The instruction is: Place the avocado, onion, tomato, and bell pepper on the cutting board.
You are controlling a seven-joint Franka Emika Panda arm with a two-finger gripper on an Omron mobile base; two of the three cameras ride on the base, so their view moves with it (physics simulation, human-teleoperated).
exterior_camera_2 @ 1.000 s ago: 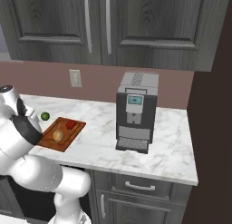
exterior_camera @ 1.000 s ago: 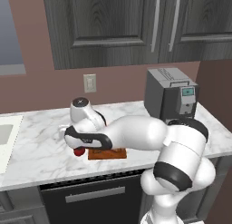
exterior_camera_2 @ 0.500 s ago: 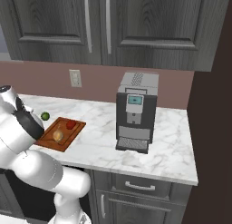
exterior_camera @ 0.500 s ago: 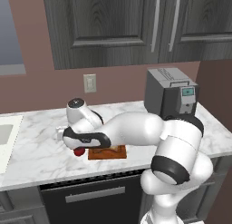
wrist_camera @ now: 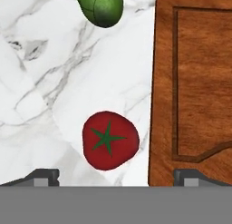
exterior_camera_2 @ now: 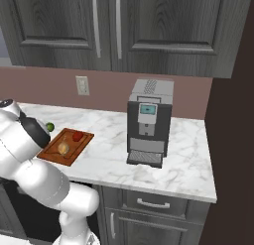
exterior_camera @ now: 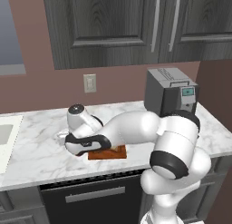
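Note:
In the hand view my gripper [wrist_camera: 118, 175] is open, its two dark fingertips [wrist_camera: 43, 175] standing wide on either side of the tomato [wrist_camera: 110, 140]. This red round fruit with a green star lies on the marble just left of the cutting board [wrist_camera: 195, 82]. Farther up that view lies the green avocado [wrist_camera: 100, 7], also on the counter. In the right base view the reddish-brown cutting board [exterior_camera_2: 52, 152] carries the tan onion [exterior_camera_2: 63, 148] and a red item that I take for the bell pepper [exterior_camera_2: 77, 136]. The avocado [exterior_camera_2: 49, 126] sits past the board's far left corner. Nothing is held.
A grey coffee machine [exterior_camera_2: 147, 122] stands on the counter to the right of the board. A sink [exterior_camera: 5, 133] lies at the counter's far left. My white arm [exterior_camera: 131, 130] stretches low over the board [exterior_camera: 113, 153]. Dark cabinets hang above.
The hand has swung a little left and sunk lower toward the counter beside the board. The jaws have stayed open.

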